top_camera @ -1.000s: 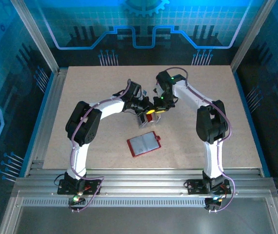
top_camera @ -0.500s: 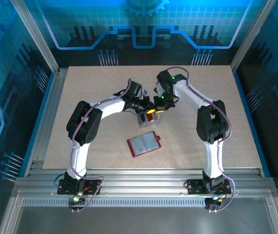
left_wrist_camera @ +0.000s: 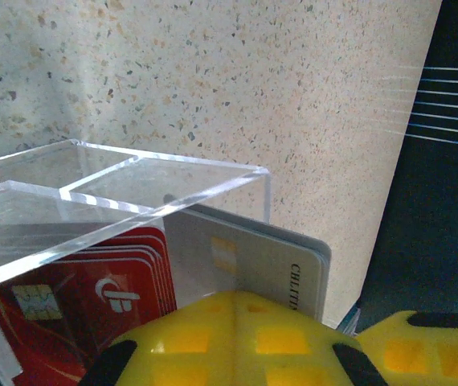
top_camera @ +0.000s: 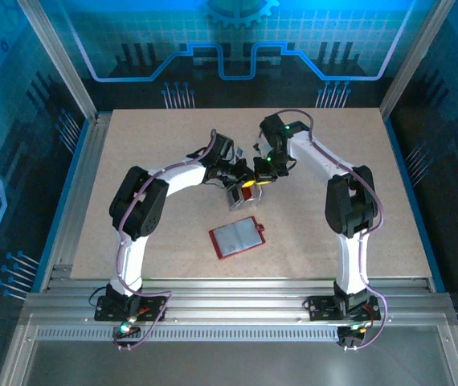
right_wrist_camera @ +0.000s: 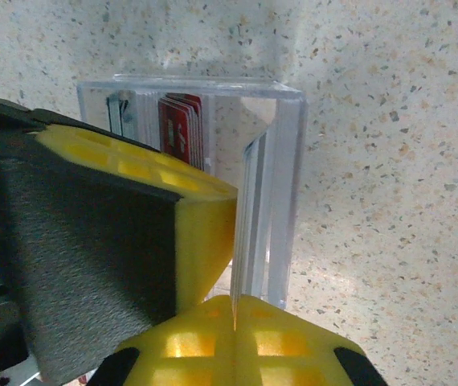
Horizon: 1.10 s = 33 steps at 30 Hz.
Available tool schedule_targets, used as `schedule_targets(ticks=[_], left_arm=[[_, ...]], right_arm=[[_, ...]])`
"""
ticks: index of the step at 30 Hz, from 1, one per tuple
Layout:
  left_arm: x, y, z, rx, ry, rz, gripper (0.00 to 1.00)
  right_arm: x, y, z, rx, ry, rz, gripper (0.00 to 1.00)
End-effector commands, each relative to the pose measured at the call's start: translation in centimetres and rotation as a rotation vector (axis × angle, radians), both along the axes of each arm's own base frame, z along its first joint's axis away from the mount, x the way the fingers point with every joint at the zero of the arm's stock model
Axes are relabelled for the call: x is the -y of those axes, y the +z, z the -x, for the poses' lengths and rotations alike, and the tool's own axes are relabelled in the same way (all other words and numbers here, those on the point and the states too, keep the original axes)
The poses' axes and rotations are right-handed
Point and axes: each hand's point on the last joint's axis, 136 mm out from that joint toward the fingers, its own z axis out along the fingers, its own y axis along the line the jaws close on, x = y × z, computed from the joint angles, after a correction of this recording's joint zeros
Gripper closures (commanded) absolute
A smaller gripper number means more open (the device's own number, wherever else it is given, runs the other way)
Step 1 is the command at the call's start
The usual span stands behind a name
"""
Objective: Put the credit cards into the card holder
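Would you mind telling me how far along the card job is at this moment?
Nothing looks done yet: the card holder lies open on the table, seemingly empty. In hand: the left claw is shut by the pale cards in the clear box while the right claw pinches one pale card edge-on, not yet out of it. Left: that card and the red cards go into the holder.

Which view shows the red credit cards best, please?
Left wrist: the red credit cards face the camera, chip and logo visible. Right wrist shows them edge-on inside the clear box; top external, a small red patch.
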Motion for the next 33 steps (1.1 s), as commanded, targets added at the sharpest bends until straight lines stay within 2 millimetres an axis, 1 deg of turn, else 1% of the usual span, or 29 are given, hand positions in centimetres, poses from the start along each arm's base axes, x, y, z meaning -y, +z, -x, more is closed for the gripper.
schedule_targets(ticks=[1, 5, 11, 14, 19, 22, 24, 28, 33], left_arm=[[-2.3, -7.8, 2.1, -0.133, 0.035, -0.211, 1.00], [-2.4, -7.9, 2.1, -0.130, 0.034, -0.224, 1.00], [-2.5, -8.1, 2.2, -0.135, 0.034, -0.227, 1.00], [-2.4, -8.0, 2.2, -0.135, 0.032, -0.226, 1.00], [-2.5, -7.8, 2.2, -0.136, 0.033, -0.221, 1.00], [-2.4, -7.3, 2.1, -0.134, 0.030, -0.206, 1.00], [-2.1, -6.5, 2.0, -0.128, 0.028, -0.169, 1.00], [-1.4, -4.4, 1.5, -0.108, 0.019, -0.091, 1.00], [-0.8, -0.7, 0.6, -0.062, 0.012, 0.007, 0.99]], right_arm=[[-1.3, 3.6, 0.9, 0.013, 0.016, -0.130, 1.00], [-0.9, 3.7, 0.8, 0.013, 0.002, -0.135, 1.00], [0.4, 3.0, 0.9, 0.007, -0.022, -0.110, 1.00], [0.6, 2.9, 1.1, 0.006, -0.024, -0.110, 1.00], [1.1, 2.7, 0.9, 0.014, -0.030, -0.085, 1.00], [1.5, 2.5, 0.8, 0.021, -0.037, -0.061, 1.00], [1.8, 2.6, 0.7, 0.035, -0.048, -0.045, 1.00], [1.8, 3.2, 0.7, 0.046, -0.044, -0.048, 1.00], [1.7, 3.6, 0.7, 0.056, -0.039, -0.053, 1.00]])
